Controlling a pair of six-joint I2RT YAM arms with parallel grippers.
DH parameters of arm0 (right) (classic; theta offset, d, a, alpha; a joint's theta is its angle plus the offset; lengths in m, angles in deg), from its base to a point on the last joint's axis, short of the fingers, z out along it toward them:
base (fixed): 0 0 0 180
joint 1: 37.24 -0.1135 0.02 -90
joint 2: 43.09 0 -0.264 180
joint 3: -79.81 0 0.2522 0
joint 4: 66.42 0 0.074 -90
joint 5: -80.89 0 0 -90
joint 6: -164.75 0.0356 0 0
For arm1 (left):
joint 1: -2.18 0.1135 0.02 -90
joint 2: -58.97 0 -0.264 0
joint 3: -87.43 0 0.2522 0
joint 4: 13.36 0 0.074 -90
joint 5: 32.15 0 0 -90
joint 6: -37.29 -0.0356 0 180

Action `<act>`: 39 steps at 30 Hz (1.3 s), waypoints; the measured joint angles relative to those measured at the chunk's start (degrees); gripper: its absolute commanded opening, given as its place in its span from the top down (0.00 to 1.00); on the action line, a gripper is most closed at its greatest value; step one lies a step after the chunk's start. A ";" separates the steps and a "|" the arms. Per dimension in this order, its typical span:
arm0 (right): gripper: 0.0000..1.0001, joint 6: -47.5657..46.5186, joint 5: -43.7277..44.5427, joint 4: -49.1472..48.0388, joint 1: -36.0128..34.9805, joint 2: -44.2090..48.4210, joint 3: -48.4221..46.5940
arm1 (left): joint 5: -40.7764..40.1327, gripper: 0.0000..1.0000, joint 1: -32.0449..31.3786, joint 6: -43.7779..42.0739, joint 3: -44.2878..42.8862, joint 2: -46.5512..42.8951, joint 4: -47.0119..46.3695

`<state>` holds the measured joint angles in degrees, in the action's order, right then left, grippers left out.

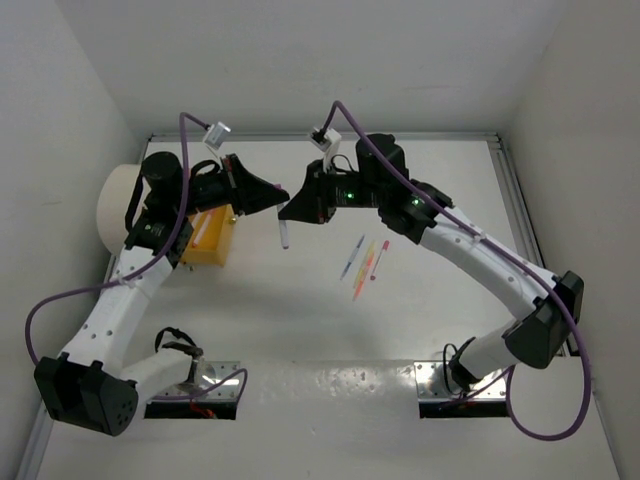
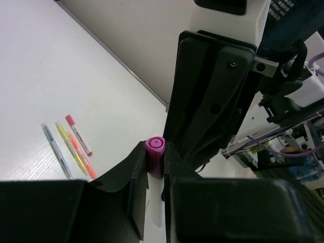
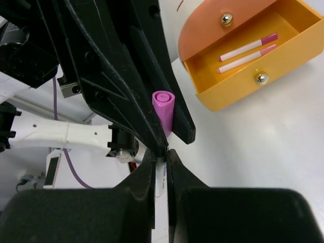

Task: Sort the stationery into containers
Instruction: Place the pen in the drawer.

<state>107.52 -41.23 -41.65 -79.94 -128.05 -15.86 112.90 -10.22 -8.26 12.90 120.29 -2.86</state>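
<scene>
A pink-white pen [image 1: 284, 236] with a magenta cap [image 2: 155, 148] hangs upright between both grippers, above the table's middle. My left gripper [image 1: 277, 196] is shut on its capped end [image 3: 163, 109]. My right gripper [image 1: 291, 208] is shut on its white barrel [image 3: 160, 174], fingertips nearly touching the left fingers. An open orange bin [image 3: 238, 93] holds two pink-white pens [image 3: 248, 52]. In the top view this bin [image 1: 207, 250] sits under the left arm, against the white drum [image 1: 112, 205]. Several thin pens [image 1: 362, 262] lie on the table.
The loose pens, blue [image 2: 55, 151], yellow [image 2: 71, 147], orange [image 2: 83, 159] and pink-white [image 2: 79, 135], lie side by side right of centre. White walls enclose the table on the left, back and right. The arm bases stand at the near edge.
</scene>
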 measured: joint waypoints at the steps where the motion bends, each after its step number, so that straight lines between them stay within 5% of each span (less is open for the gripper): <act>1: 1.00 0.02 0.22 0.04 -0.20 0.04 -0.04 | 0.26 0.95 0.00 0.63 0.22 0.07 -0.76; 7: 0.58 0.04 1.70 0.59 0.02 0.04 -0.42 | 1.66 1.00 1.53 2.38 0.52 0.42 -1.95; 8: 0.44 -0.02 2.05 0.83 0.26 0.13 -0.50 | 2.23 1.00 2.19 2.23 0.39 0.57 -1.70; 11: 0.33 -0.20 3.52 2.03 2.36 1.05 -0.46 | 3.78 1.00 4.33 0.00 -2.60 2.21 2.60; 18: 0.29 -1.16 6.82 6.86 14.21 6.97 0.15 | 0.52 1.00 8.26 -22.60 -25.62 12.94 31.15; 26: 0.22 -7.98 8.17 14.88 23.74 8.22 7.15 | -32.85 0.98 9.53 -46.10 -44.28 20.70 58.58; 33: 0.34 -12.63 8.44 21.46 26.95 0.72 8.55 | -50.36 0.91 11.45 -52.89 -44.41 24.59 67.28; 39: 0.39 -11.15 11.96 22.71 29.86 -4.98 10.67 | -55.43 0.90 11.50 -54.31 -41.42 28.85 67.04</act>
<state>96.38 -29.27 -18.94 -50.09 -133.04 -5.19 57.47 1.27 -62.58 -28.52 149.14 64.17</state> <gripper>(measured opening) 0.612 0.220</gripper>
